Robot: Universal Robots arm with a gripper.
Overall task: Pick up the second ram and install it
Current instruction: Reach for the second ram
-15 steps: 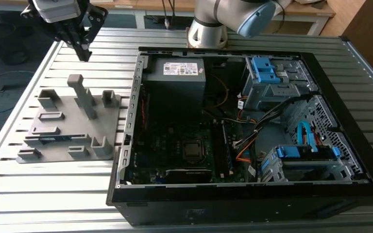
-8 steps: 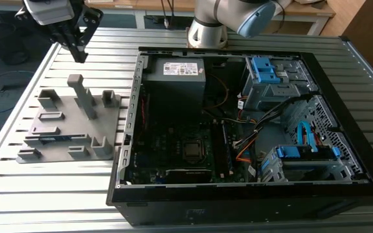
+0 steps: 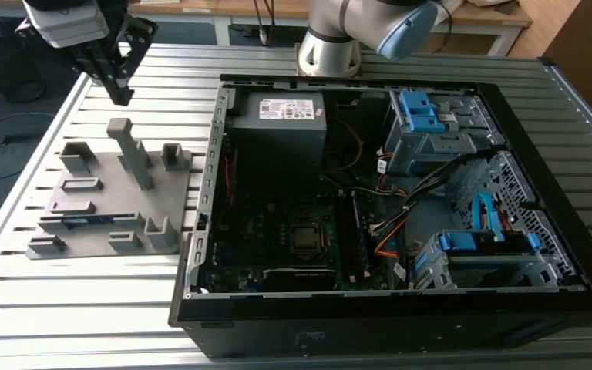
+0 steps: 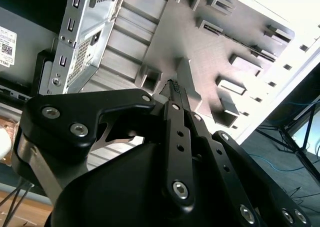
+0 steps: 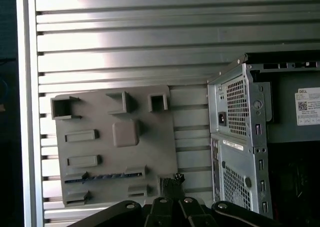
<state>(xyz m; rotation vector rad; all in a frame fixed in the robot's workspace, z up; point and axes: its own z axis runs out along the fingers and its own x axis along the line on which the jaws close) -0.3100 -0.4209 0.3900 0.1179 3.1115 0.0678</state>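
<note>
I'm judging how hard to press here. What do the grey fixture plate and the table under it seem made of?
The fixture plate looks like matte grey plastic, possibly printed: dull, even colour and a fine surface grain in the second wrist view. The table looks like bare aluminium: silvery grooved slats with bright glare.

Exterior view looks down; both wrist views look past the hand (image 4: 172, 86) (image 5: 172, 179) onto the fixture plate (image 4: 210, 57) (image 5: 160, 142).

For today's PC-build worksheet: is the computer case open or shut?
Open. In the exterior view the case lies with its side uncovered, and the motherboard and cables inside are exposed.
</note>
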